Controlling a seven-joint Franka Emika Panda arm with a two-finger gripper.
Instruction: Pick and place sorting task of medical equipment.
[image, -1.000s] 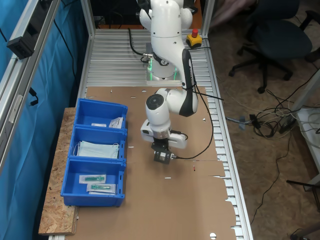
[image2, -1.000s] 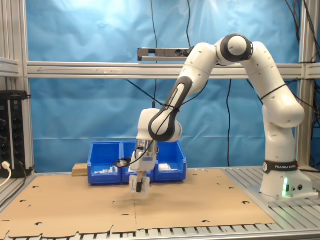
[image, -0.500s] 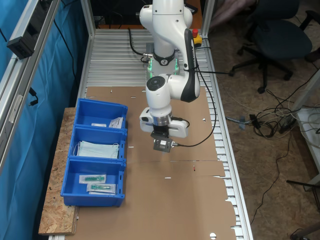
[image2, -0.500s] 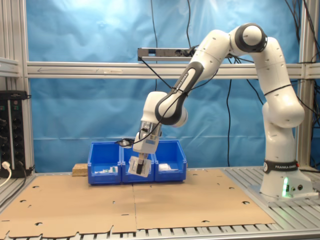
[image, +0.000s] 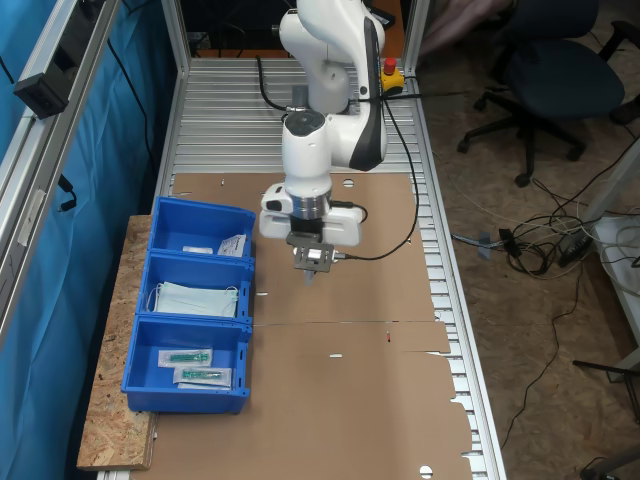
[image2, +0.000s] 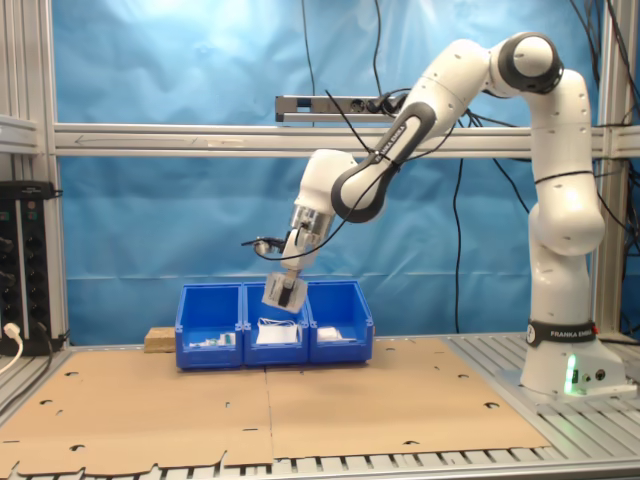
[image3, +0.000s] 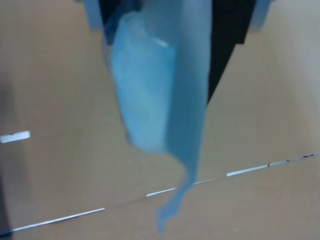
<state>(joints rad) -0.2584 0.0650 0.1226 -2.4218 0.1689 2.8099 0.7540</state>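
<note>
The white robot arm's gripper (image2: 283, 296) hangs in the air above the brown cardboard sheet (image: 350, 400), its fingers clamped on one small flat white sealed packet (image2: 281, 293), which dangles from them, pale and blurred in the wrist view (image3: 160, 100). Beside the cardboard sheet stand three blue plastic bins in a row (image: 190, 318). The bin nearest the arm's base holds two small white packets (image: 222, 245), the middle bin one stack of light-blue folded face masks (image: 196, 298), and the farthest bin two clear packets with green items (image: 195, 366).
</note>
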